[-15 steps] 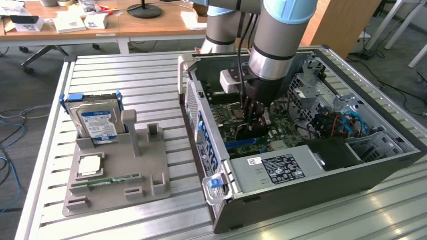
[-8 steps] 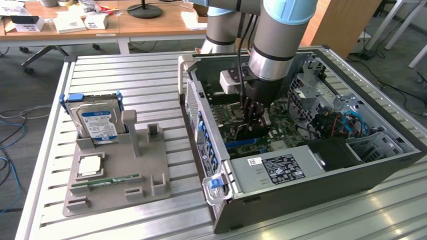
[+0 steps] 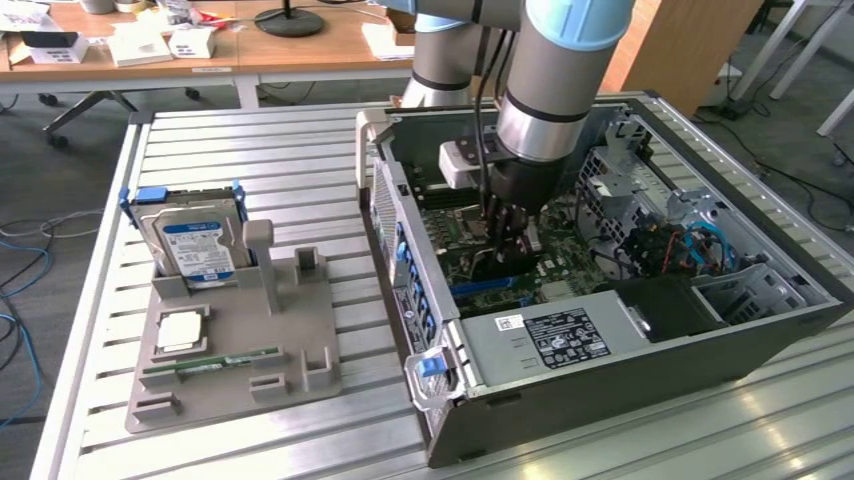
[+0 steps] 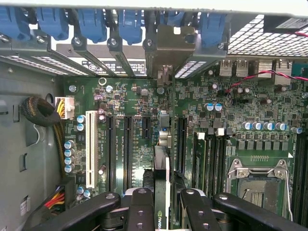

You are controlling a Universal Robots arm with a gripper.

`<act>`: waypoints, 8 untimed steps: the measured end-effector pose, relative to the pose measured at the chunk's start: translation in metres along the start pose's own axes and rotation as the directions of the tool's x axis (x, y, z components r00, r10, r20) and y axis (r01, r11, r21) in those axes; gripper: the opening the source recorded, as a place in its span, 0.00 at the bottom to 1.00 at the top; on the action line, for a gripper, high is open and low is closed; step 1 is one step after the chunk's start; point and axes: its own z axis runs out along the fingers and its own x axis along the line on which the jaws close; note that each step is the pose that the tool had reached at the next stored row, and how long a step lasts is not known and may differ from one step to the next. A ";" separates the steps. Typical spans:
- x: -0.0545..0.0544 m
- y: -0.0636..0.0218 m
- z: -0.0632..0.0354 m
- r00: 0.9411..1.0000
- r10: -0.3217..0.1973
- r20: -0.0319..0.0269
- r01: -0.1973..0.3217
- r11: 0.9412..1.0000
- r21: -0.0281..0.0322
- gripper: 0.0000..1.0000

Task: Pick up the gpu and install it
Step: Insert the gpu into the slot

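Well, the thin dark gpu point(image 4: 162, 163) stands edge-on in the end effector point(image 4: 166, 195).

One of each, in and beside the case

One case point(image 3: 641, 390) lies open on one desk point(image 3: 240, 140), with one arm point(image 3: 561, 70) and its one hand point(image 3: 511, 240) inside it. Also inside the case are one gpu point(image 4: 162, 183), one power supply point(image 3: 561, 335), one white slot point(image 4: 91, 144) and one CPU socket point(image 4: 257, 187). Beside the case, on the exterior view's left, one grey stand point(image 3: 227, 390) carries one hard drive point(image 3: 198, 250), one processor point(image 3: 183, 330) and one memory stick point(image 3: 214, 363).
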 end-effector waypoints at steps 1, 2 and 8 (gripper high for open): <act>0.000 0.0000 0.0001 1.000 0.000 0.000 0.000 1.000 0.000 0.26; 0.000 0.0000 0.0001 1.000 0.000 0.000 0.000 1.000 0.000 0.26; 0.000 0.0000 0.0007 1.000 0.000 0.000 0.000 1.000 0.000 0.26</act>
